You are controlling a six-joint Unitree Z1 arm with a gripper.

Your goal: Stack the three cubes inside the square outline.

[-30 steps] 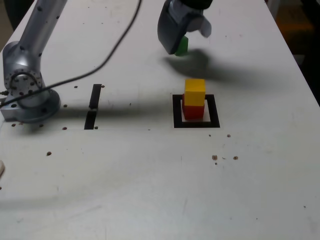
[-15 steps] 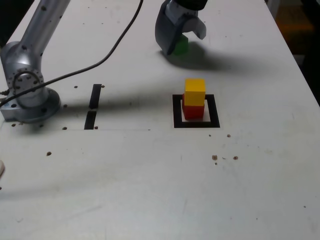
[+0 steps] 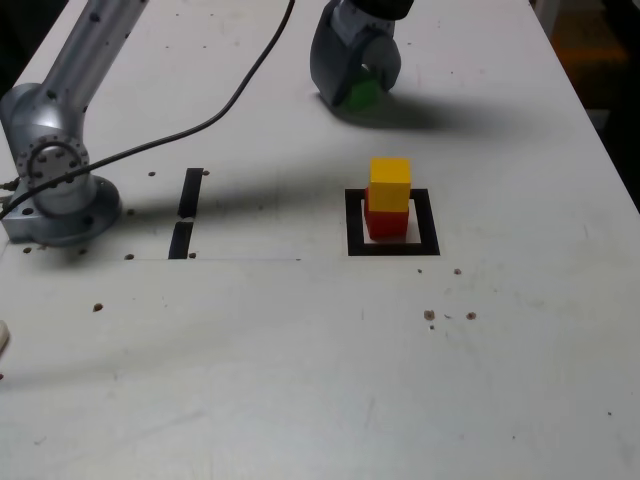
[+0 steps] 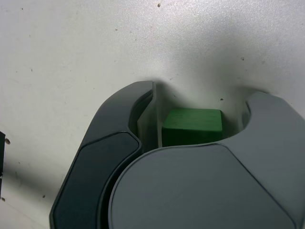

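Since the earlier frames my hand (image 3: 357, 80) has come down to the table (image 3: 300, 380) and its jaws have narrowed around the green cube (image 3: 362, 93). One second back the cube showed below the raised hand; now it sits low between the jaws at table level.

Hand state: in the wrist view the green cube (image 4: 193, 126) lies between the two jaws. One jaw is right beside the cube's side face; a thin gap shows on the other side. I cannot tell whether the jaws have fully clamped it.

Square outline (image 3: 392, 247): its white centre holds the red cube (image 3: 386, 222), and the yellow cube (image 3: 390, 184) sits on top of it. The yellow cube is set slightly toward the exterior view's right relative to the red one. Both are well apart from the hand and the green cube, which are farther up the table.

Clearance: bare table separates the green cube from the stack. The table's right edge in the exterior view runs diagonally, well clear of the outline. Two short black strips (image 3: 187, 212) lie toward the exterior view's left of the outline, near the arm base (image 3: 55, 185). A black cable (image 3: 215, 118) crosses the table from the base toward the top edge. Small dark specks (image 3: 430, 315) dot the near surface.
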